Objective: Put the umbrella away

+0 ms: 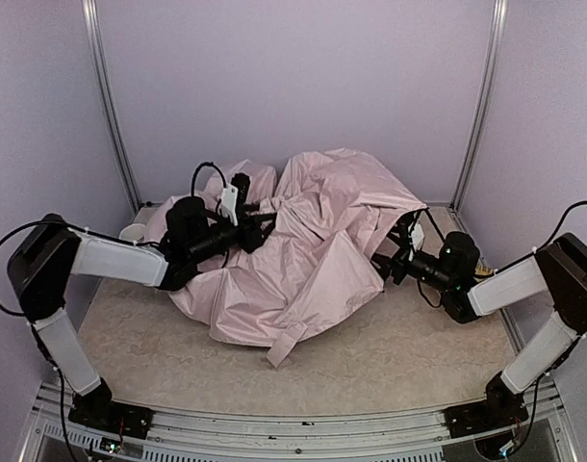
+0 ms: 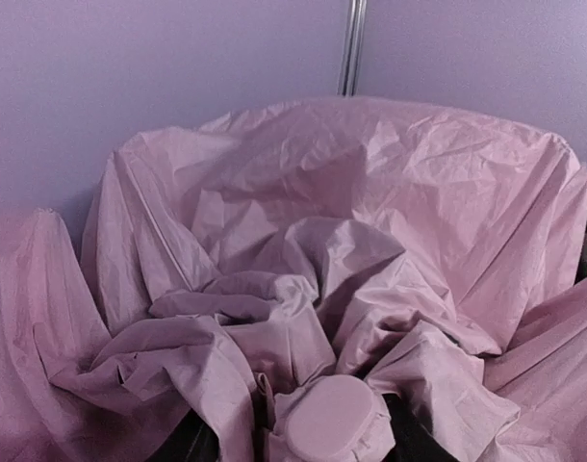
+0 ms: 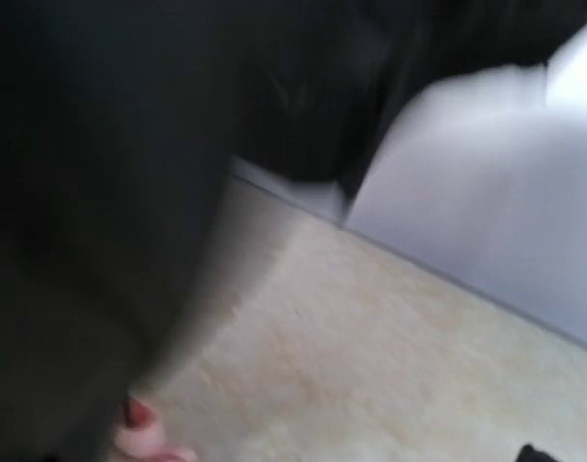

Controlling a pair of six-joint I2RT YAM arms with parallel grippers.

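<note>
Near flap: a loose flap [image 1: 286, 345] of pink fabric is trailing off the front edge of the umbrella [image 1: 313, 260] onto the woven mat [image 1: 159, 356]. We are judging that it could get pinned under the heap and resist any gathering.
Umbrella: it is held up crumpled over the middle of the mat by the left gripper, between the two arms, not yet folded or wrapped.
Left gripper [image 1: 247, 223]: it is reaching into the umbrella's left side. In the wrist view its fingers appear to be pinching the rounded pink handle [image 2: 332, 421], with fabric heaping up just beyond.
Left risk: the handle is looking smooth and round, so we are expecting it could slip out if the canopy drags.
Right gripper [image 1: 390, 262]: it is sitting at the umbrella's right edge, just under the pink canopy. Its wrist view is blurring, so we cannot tell whether the fingers are spread or pressed together, or touching cloth.
Right risk: a blind closing here could be catching only thin fabric, or a rib, and bending it.
Far side: the umbrella's back is bunching near the back wall [image 1: 293, 77]. Pushing could be jamming it there.
</note>
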